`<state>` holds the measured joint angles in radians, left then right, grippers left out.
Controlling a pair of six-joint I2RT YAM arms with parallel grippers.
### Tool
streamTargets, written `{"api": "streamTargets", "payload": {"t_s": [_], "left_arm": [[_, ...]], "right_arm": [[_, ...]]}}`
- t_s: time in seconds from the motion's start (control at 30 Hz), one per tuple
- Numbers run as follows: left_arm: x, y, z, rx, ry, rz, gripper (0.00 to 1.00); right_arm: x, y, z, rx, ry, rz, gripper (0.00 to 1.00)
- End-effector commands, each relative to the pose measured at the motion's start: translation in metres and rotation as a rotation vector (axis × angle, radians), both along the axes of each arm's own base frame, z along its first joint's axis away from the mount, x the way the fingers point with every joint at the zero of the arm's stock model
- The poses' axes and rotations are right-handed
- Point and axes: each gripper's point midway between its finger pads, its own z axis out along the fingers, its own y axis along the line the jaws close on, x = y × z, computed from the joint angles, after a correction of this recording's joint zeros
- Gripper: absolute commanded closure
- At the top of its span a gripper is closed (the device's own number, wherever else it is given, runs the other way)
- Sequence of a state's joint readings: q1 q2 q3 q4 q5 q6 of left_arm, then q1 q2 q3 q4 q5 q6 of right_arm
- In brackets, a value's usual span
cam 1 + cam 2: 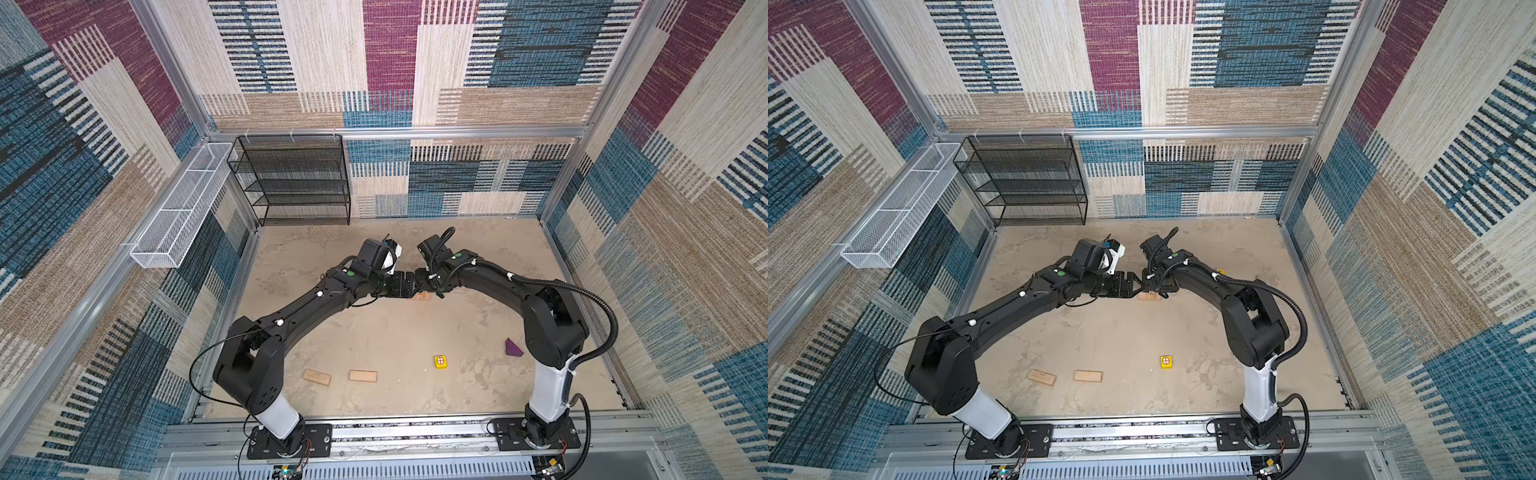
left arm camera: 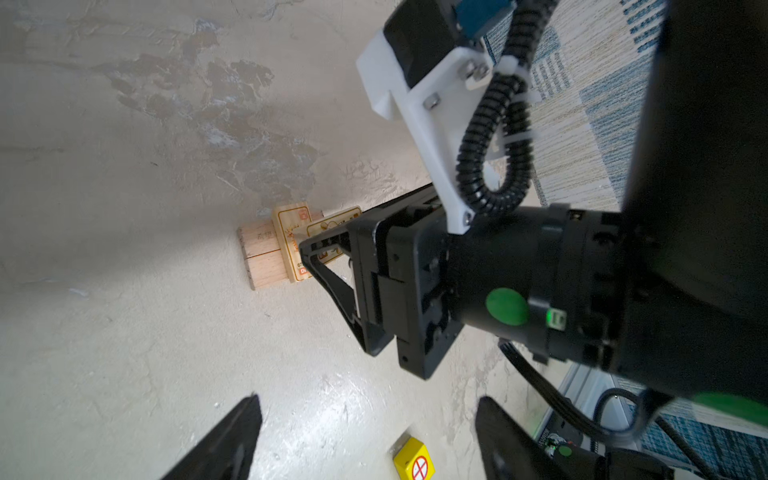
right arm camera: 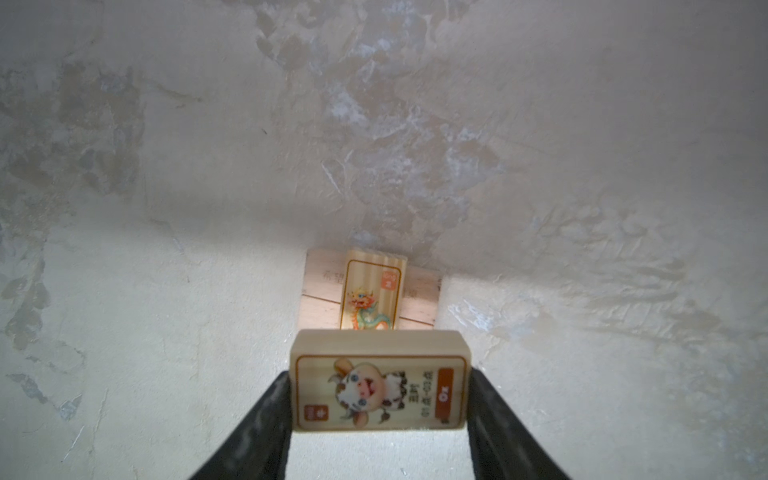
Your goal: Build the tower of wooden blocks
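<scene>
The tower [image 1: 422, 296] [image 1: 1149, 296] is a low stack at mid-table: two tan planks [image 3: 322, 291] side by side with a dragon-print plank [image 3: 372, 295] lying across them. My right gripper [image 3: 380, 390] is shut on an ox-print plank [image 3: 380, 386], held just short of the stack and above it. My left gripper [image 2: 369, 401] hangs open and empty close beside the tower [image 2: 266, 253], facing the right gripper [image 2: 328, 257]. Near the table's front lie two loose planks [image 1: 317, 377] [image 1: 363, 376], a yellow cube [image 1: 441, 361] [image 2: 413, 459] and the purple wedge [image 1: 513, 348].
A black mesh shelf [image 1: 297, 178] stands at the back left corner. A white wire basket [image 1: 183, 208] hangs on the left wall. Both arms arch in from the front rail [image 1: 415, 432] and meet at mid-table. A small yellow thing [image 1: 1221, 272] peeks out behind the right arm.
</scene>
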<state>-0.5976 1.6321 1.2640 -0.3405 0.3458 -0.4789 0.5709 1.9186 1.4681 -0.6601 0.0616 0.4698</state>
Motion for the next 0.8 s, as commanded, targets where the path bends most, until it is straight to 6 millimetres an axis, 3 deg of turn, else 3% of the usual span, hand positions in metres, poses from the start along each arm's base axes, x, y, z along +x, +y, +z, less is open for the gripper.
{"api": "streamTargets", "payload": {"t_s": [0.0, 0.5, 0.77], "left_arm": [[0.003, 0.0, 0.003, -0.017, -0.004, 0.009, 0.14], [0.021, 0.016, -0.053, -0.03, 0.23, 0.094, 0.14], [0.03, 0.026, -0.062, 0.001, 0.24, 0.119, 0.14]], "right_arm": [[0.004, 0.001, 0.002, -0.001, -0.021, -0.011, 0.95], [0.003, 0.006, -0.009, -0.007, 0.001, 0.009, 0.92], [0.003, 0.01, -0.013, -0.005, 0.012, 0.017, 0.89]]}}
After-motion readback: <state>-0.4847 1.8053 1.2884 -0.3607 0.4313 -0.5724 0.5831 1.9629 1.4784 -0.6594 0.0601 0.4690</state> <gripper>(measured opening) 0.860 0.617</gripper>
